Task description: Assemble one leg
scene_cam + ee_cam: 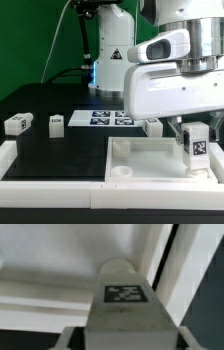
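My gripper (196, 136) is shut on a leg (198, 143), a small white post with a black-and-white tag, and holds it upright over the right side of the large white tray-like part (140, 160). In the wrist view the leg (125, 303) fills the middle, its tag facing the camera and its rounded tip pointing at the tray's inner floor (60, 258); my gripper (124, 339) has a finger pressed against each side of the leg. Two more legs (17, 124) (56, 122) lie on the black table at the exterior view's left. Another leg (152, 126) lies behind the tray.
The marker board (108, 117) lies flat behind the tray. A white wall (6, 160) borders the table at the exterior view's left and front. The tray has a round corner socket (121, 171) at its near left.
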Robot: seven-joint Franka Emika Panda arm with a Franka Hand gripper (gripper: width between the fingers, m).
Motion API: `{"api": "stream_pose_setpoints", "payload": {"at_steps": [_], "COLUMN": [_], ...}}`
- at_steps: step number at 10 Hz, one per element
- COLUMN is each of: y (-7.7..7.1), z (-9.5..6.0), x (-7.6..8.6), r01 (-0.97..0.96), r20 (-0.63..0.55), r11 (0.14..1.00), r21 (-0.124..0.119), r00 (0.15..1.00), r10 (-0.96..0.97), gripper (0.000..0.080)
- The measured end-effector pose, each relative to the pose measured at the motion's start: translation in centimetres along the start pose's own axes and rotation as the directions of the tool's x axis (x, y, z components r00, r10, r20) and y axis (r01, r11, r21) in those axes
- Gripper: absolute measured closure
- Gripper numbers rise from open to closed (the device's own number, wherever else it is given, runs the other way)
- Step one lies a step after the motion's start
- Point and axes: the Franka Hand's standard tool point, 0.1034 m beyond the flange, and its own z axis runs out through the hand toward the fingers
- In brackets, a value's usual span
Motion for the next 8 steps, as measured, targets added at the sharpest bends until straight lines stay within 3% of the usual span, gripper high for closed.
{"api": "stream_pose_setpoints", "payload": {"at_steps": [1, 3, 6, 7, 8], "y": [-0.23, -0.68, -1.10, -1.08, -1.07], "z": [0.08, 0.21, 0.35, 0.36, 0.36], "x": [0.02, -0.02, -0.07, -0.13, -0.13], "r01": [-0.139, -0.463, -0.785, -0.876, -0.892], "r20": [-0.008, -0.009, -0.018, -0.029, -0.034], "r11": [0.990, 0.886, 0.619, 0.482, 0.453], "r21": [0.005, 0.022, 0.010, 0.003, 0.000], "r00": [0.990, 0.886, 0.619, 0.482, 0.453], "r10": [0.139, 0.463, 0.785, 0.876, 0.891], "gripper": [0.0509, 0.0509, 0.0509, 0.0509, 0.0509]}}
